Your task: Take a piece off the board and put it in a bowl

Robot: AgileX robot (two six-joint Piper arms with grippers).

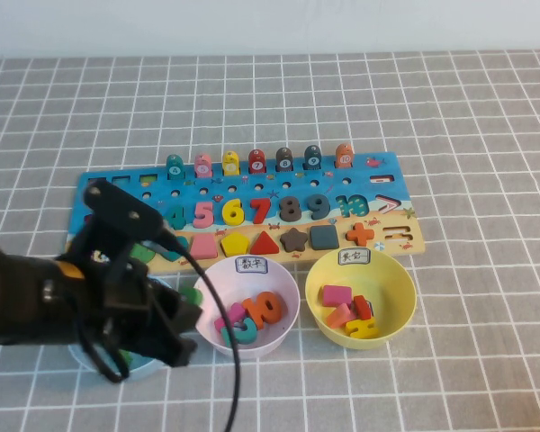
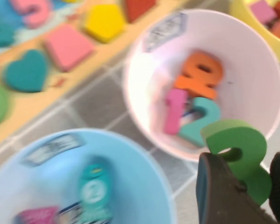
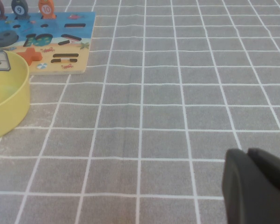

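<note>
Green 3 lifted off the board, not yet in the pink bowl.

The left gripper (image 2: 245,196) is clamped on the green "3" piece (image 2: 240,151), holding it above the near rim of the pale pink bowl (image 1: 218,279), between that and the light blue bowl (image 2: 144,158). The board (image 1: 117,184) lies just behind. What's left, I'd say: carry it over the bowl and let go. The right gripper (image 3: 256,186) sits low over bare cloth, its fingers pressed together.

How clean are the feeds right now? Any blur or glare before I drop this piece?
High view: sharp, even light, no glare, but the left hand hides most of the green 3. Left wrist view: soft all over, the blue bowl most smeared; the green 3 in the hand and the pink bowl stay readable. Right wrist view: cloth crisp, right hand slightly soft.
</note>
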